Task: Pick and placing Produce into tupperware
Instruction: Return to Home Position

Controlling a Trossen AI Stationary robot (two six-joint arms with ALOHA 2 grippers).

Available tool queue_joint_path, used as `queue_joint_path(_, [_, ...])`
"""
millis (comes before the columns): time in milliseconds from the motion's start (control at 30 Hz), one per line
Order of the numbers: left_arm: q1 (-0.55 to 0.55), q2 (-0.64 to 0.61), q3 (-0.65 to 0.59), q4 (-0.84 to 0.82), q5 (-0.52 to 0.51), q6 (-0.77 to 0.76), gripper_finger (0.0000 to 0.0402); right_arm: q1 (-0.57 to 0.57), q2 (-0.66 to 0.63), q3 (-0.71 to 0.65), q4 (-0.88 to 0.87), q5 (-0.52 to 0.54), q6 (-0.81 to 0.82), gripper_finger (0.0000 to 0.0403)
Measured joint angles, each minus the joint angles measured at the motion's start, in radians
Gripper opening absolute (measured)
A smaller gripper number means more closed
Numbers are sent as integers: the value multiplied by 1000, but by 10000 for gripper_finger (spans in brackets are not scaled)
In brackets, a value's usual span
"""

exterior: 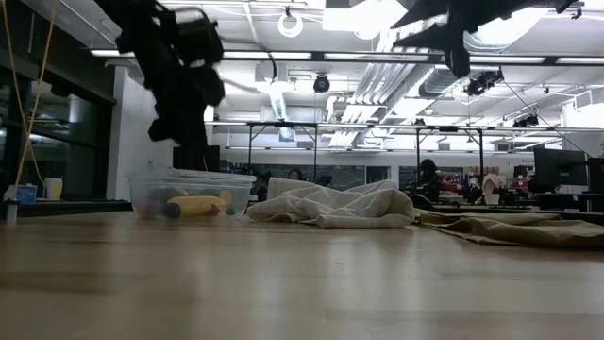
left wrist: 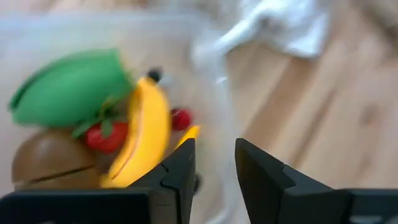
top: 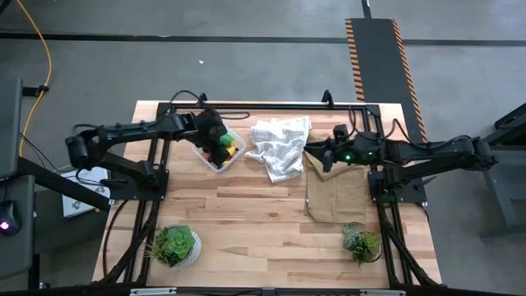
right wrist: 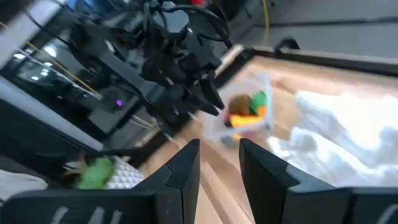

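Just above the tupperware (top: 205, 161), left hand (left wrist: 214, 165) hovers, fingers (left wrist: 183, 171) parted a little, nothing between them. Produce all sits inside the tupperware: green piece (left wrist: 68, 87), banana (left wrist: 146, 134), strawberry (left wrist: 106, 137), brown kiwi (left wrist: 46, 165) and small red berry (left wrist: 180, 118), piled touching. Handling guess: light, hard toy plastic, smooth and rounded, likely slippery. Pinch banana across its middle, kiwi across its widest part. Tupperware looks thin and light and would probably slide on the tabletop (top: 246, 230); take it by the rim. White cloth (top: 279, 148) lies just beside the tupperware. Right hand (right wrist: 219, 165) waits well apart from the tupperware, beyond the cloth, released, empty.
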State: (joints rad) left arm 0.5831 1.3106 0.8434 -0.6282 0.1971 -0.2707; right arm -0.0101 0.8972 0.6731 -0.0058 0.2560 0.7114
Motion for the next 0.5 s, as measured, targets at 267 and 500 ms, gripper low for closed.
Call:
queue_joint_path(267, [0,-286,53,53,90,-5,63,0,-141,0,88,-29,-82,103])
queue_joint_path(500, [-1,-593,54,136,173,-81,19,13,-241,0,190,-112,-122,85])
